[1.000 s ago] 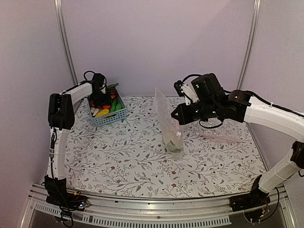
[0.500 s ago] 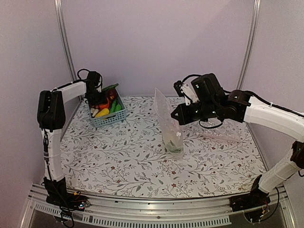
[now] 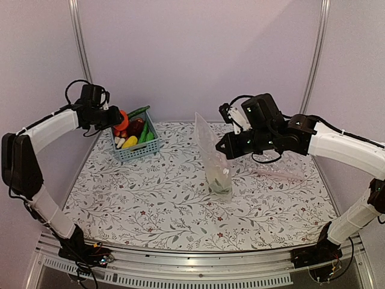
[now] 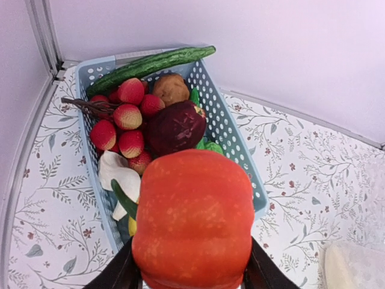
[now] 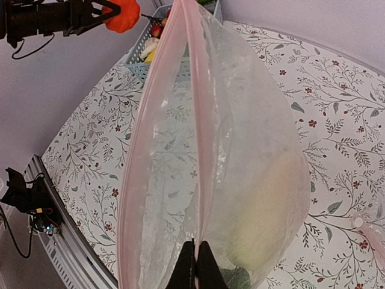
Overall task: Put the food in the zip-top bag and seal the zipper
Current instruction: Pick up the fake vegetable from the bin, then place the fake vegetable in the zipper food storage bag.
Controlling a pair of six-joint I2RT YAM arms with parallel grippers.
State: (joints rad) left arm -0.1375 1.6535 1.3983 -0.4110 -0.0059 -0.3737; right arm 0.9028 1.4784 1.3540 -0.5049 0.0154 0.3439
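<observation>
Floral tabletop [image 3: 150, 198]: left tool [image 3: 115, 118] clamped on orange piece [image 4: 192, 217] above blue basket [image 4: 231, 135]; right tool [image 5: 196, 262] pinched shut on upright zip-top bag [image 5: 240, 150]. Risk: narrow opening, piece clipped and dropped outside.

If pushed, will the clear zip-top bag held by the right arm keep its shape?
Probably floppy: the zip-top bag is thin, crinkled film, pinched at one edge by the right end effector. Likely light, so a push may swing or fold it, though its base seems to rest on the table.
</observation>
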